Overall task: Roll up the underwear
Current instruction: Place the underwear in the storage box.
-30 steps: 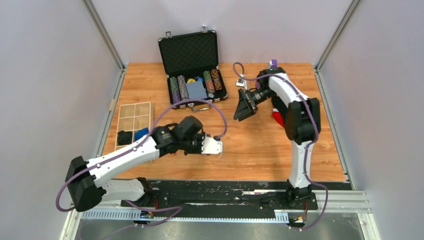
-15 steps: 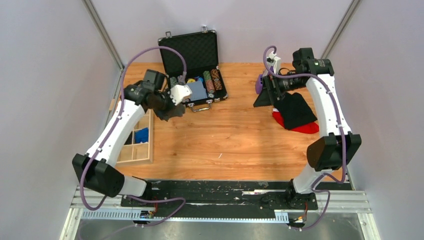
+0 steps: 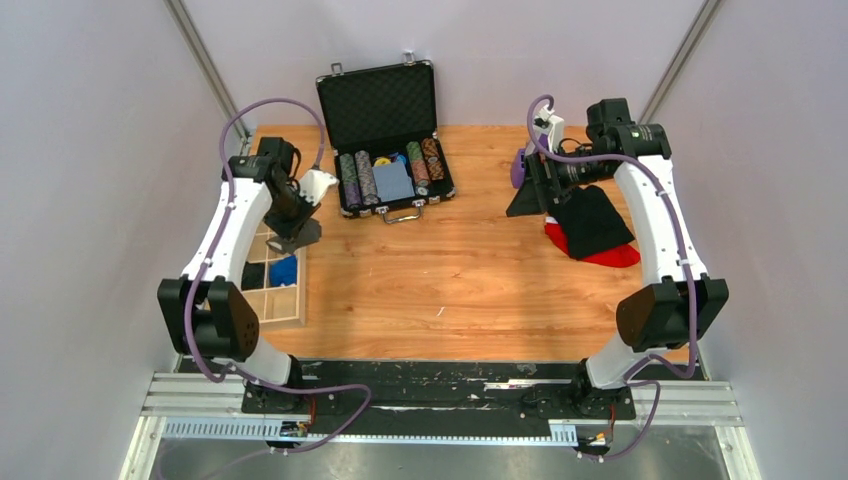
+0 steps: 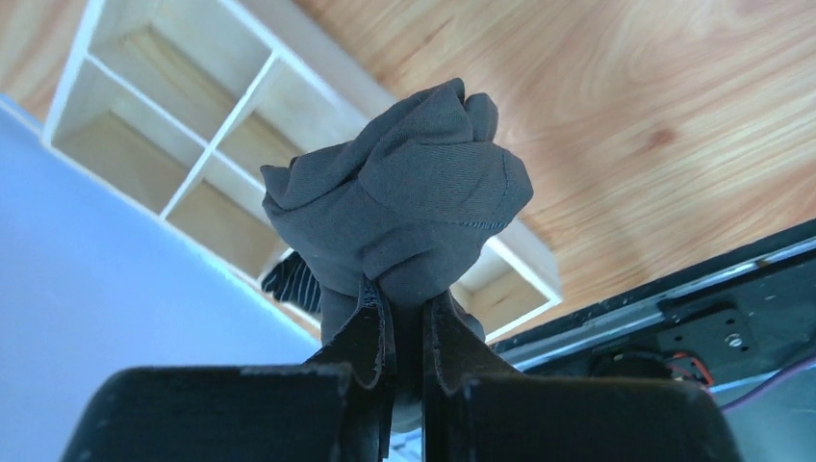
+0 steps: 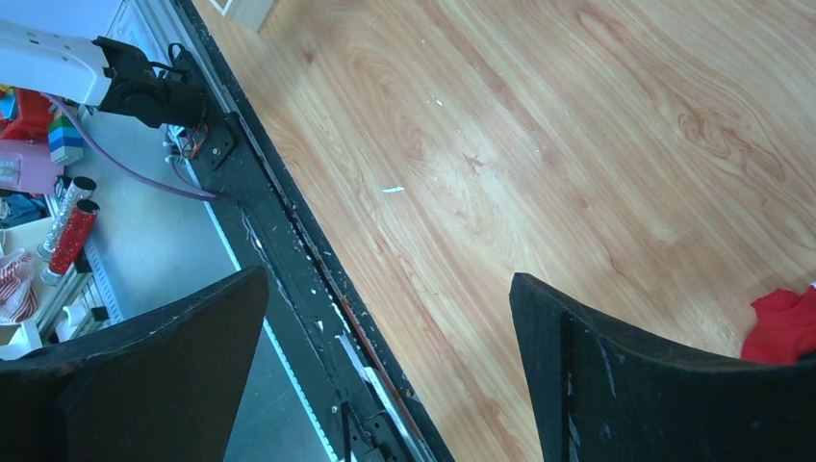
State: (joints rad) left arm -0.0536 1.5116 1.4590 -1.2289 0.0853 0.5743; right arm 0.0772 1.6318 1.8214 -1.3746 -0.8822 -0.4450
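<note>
The underwear [image 4: 409, 207] is a dark charcoal-grey bundle, bunched into a rolled lump and pinched between my left gripper's fingers [image 4: 406, 313]. In the top view my left gripper [image 3: 298, 232] holds it above the far part of the wooden divider tray [image 3: 290, 316] at the table's left edge. My right gripper [image 3: 527, 200] hangs open and empty at the far right, just left of the jet-black garment [image 3: 592, 222]; its wide-apart fingers [image 5: 616, 375] frame bare table in the right wrist view.
An open black poker-chip case [image 3: 385, 135] stands at the back centre. A bright red garment [image 3: 608, 256] lies under the black one at the right. The tray holds a blue item [image 3: 283, 270] and a dark striped item [image 4: 293, 279].
My left arm swung from the table's front centre up and left to the tray, carrying the underwear. My right arm rose to the far right half a second ago and has held since.
</note>
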